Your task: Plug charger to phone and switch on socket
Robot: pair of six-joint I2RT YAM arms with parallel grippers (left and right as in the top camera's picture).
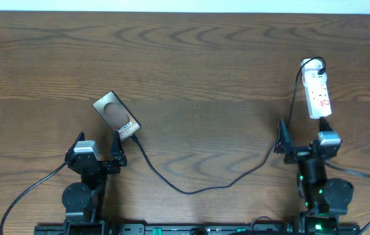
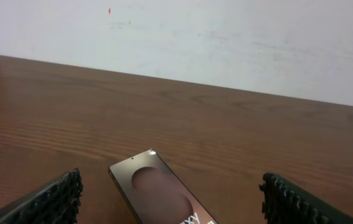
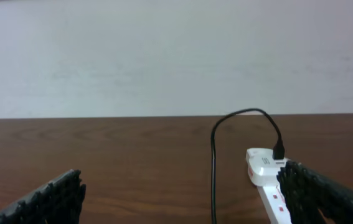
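Phone [image 1: 116, 115] lay on table [image 1: 191, 65], charger [image 1: 191, 190] at its lettered end; socket [image 1: 318, 94] well apart; my left claw [image 1: 98, 151] and right claw [image 1: 305, 138] gaped.

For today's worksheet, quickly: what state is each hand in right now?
Left hand: open, holding nothing.
Right hand: open, holding nothing.

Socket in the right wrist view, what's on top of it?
A black plug sits on the socket's far end, its cable looping away. The right end effector covers the near part.
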